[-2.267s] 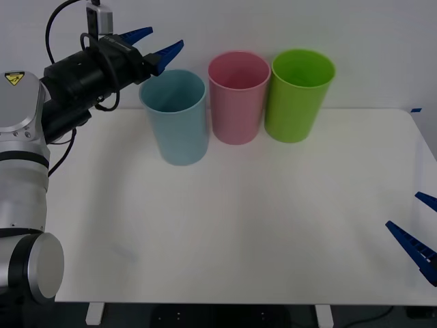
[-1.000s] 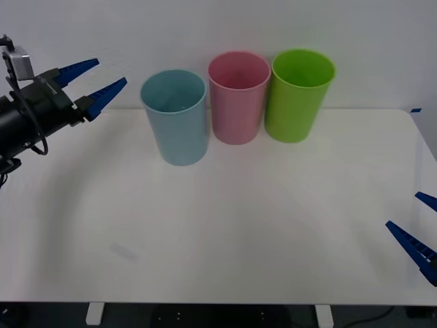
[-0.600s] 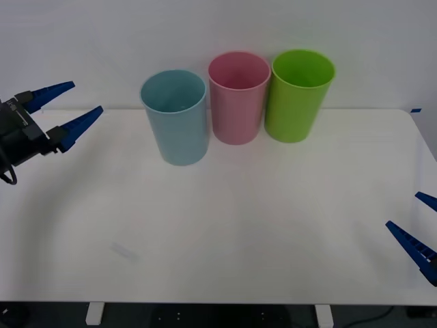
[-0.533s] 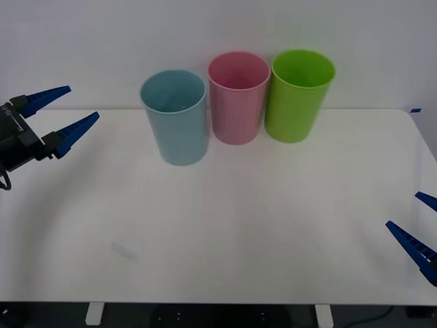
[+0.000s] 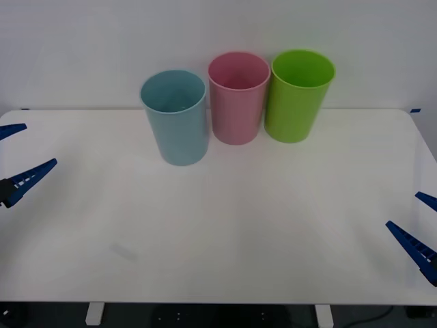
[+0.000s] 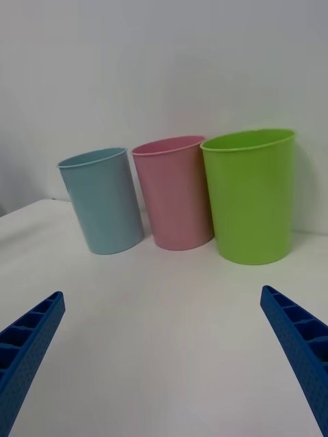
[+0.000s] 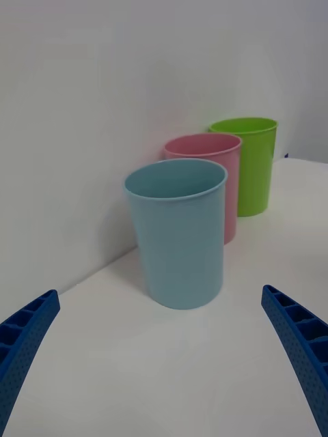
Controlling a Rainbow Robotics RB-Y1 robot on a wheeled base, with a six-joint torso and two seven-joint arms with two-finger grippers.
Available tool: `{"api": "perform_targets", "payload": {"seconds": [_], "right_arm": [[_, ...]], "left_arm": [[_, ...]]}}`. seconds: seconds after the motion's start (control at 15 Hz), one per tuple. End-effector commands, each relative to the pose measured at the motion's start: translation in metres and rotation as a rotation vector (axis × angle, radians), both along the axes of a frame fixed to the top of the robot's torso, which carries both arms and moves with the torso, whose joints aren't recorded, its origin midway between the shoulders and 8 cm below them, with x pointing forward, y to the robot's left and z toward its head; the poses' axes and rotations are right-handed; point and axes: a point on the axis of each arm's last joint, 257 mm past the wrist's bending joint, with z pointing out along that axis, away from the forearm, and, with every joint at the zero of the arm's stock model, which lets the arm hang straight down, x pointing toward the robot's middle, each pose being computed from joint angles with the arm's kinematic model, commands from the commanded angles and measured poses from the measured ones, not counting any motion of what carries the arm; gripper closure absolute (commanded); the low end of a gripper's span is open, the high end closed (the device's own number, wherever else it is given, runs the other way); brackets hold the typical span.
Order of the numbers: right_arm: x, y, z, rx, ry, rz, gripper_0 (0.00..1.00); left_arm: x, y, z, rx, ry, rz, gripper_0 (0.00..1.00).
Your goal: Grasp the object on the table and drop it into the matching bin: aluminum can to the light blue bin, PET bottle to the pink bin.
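Observation:
The light blue bin (image 5: 175,119) stands upright at the back of the white table (image 5: 225,225), with the pink bin (image 5: 237,102) touching it on the right. The aluminum can is out of view; whether it lies inside a bin cannot be told. My left gripper (image 5: 19,154) hangs open and empty at the table's left edge, well to the left of the light blue bin (image 7: 179,239). My right gripper (image 5: 418,222) waits open and empty at the table's right front edge, facing the light blue bin (image 6: 102,201) and the pink bin (image 6: 174,194).
A lime green bin (image 5: 298,96) stands right of the pink one, the three in a row near the back wall. The white tabletop spreads bare in front of them.
My left gripper has drawn back from above the light blue bin, leftward and down to the table's left edge, staying open. The right gripper has not moved.

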Motion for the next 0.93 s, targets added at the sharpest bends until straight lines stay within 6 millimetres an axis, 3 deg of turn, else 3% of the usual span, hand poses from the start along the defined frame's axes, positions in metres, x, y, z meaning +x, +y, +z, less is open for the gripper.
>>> {"api": "perform_targets", "payload": {"seconds": [0.07, 0.47, 0.93], "right_arm": [[0.0, 0.0, 0.0, 0.0, 0.0, 0.0, 0.0], [0.0, 0.0, 0.0, 0.0, 0.0, 0.0, 0.0], [0.0, 0.0, 0.0, 0.0, 0.0, 0.0, 0.0]], "left_arm": [[-0.021, 0.02, -0.01, 0.002, 0.036, 0.018, 0.0], [-0.055, 0.042, -0.025, -0.073, 0.084, 0.06, 0.0], [-0.066, 0.047, -0.039, -0.075, 0.118, 0.074, 0.0]]}}
